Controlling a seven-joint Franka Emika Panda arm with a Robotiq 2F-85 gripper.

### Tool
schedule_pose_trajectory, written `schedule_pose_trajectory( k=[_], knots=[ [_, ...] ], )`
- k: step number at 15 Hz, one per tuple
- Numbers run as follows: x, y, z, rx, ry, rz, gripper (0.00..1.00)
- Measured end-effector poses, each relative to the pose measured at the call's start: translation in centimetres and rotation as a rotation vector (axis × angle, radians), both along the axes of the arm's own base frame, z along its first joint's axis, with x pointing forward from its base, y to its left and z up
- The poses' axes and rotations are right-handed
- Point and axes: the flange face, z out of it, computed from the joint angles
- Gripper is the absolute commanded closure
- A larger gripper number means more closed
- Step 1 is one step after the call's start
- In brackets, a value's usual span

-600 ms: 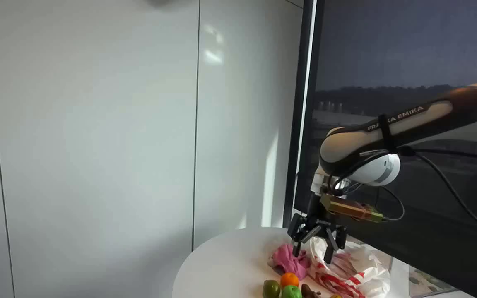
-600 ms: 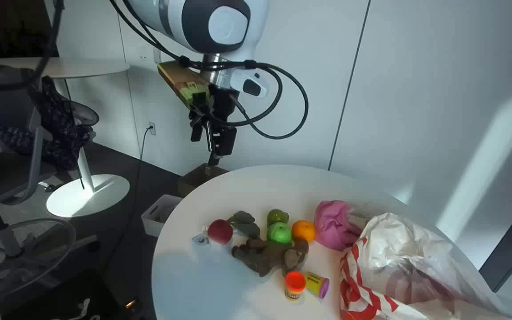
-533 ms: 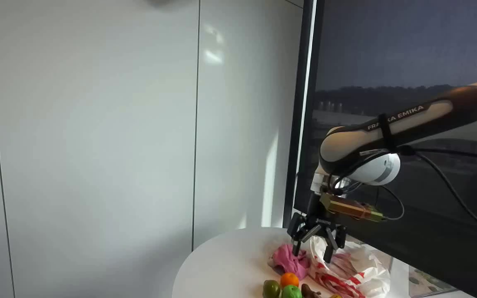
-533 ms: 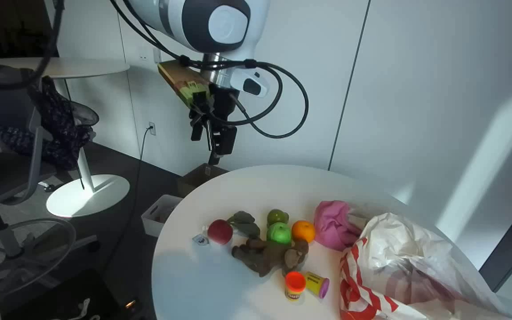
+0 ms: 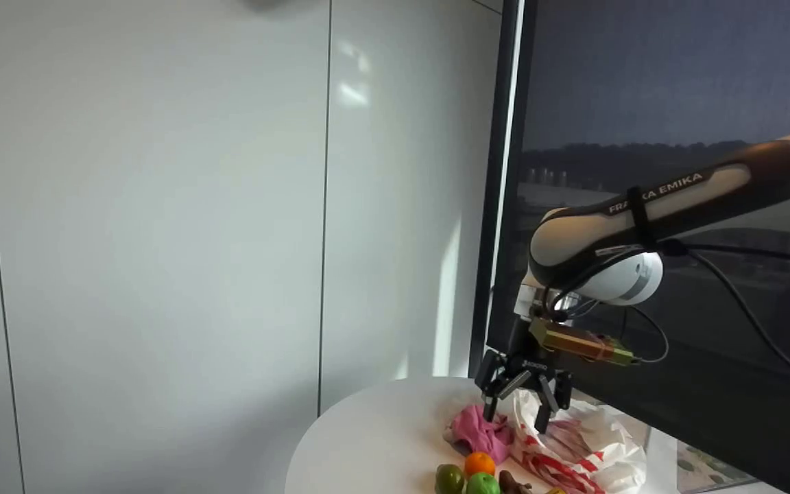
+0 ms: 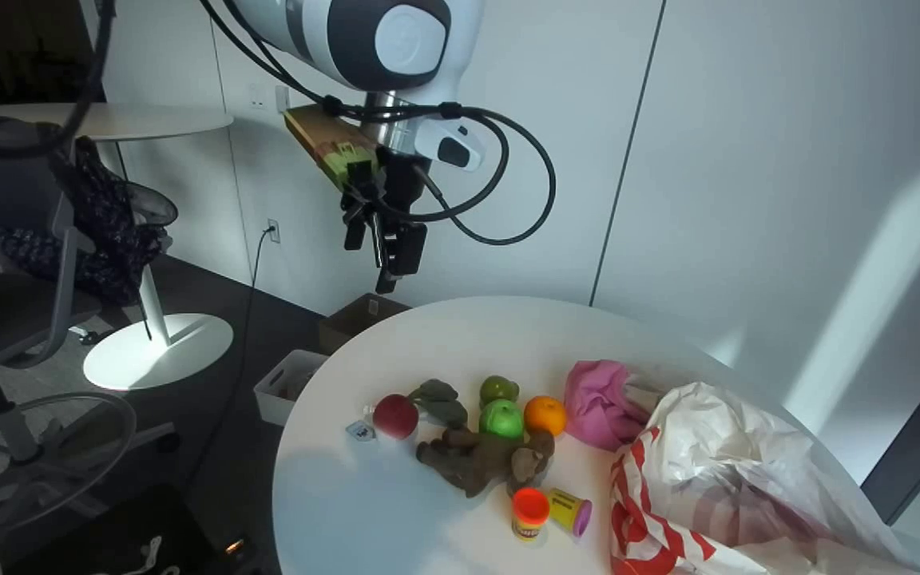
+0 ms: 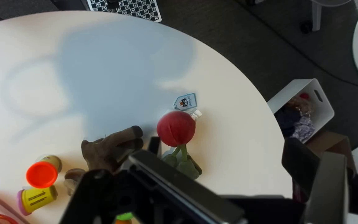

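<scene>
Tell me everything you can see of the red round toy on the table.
The red round toy looks like a soft fabric plush, with a seam on its ball-shaped body. Green stalks lead to grey-green leaves. A blue-edged printed tag lies on the side opposite the leaves. The toy rests on the white table toward one edge, and the open claw hangs higher, not touching it. Whether the leaves touch the brown plush is unclear.

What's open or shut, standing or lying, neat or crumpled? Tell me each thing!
Hand: open, holding nothing
Orange-lidded tub: standing up, lid on
Purple-lidded tub: lying down, lid on
Brown toy animal: lying down
Red toy: lying, not held
Pink bundle: crumpled
White-and-red bag: crumpled
White bin: open on top, things inside
Wall plug: plugged in
</scene>
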Motion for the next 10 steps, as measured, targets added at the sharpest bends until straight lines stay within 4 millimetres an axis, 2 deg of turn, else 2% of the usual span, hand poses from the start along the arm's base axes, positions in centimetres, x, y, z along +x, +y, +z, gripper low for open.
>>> schedule_pose_trajectory(
  k=[8, 10],
  knots=[
    [-0.03, -0.01, -0.08, 0.000, 0.002, 0.000, 0.00],
    [-0.16, -0.20, -0.86, -0.004, 0.019, -0.003, 0.00]
  ],
)
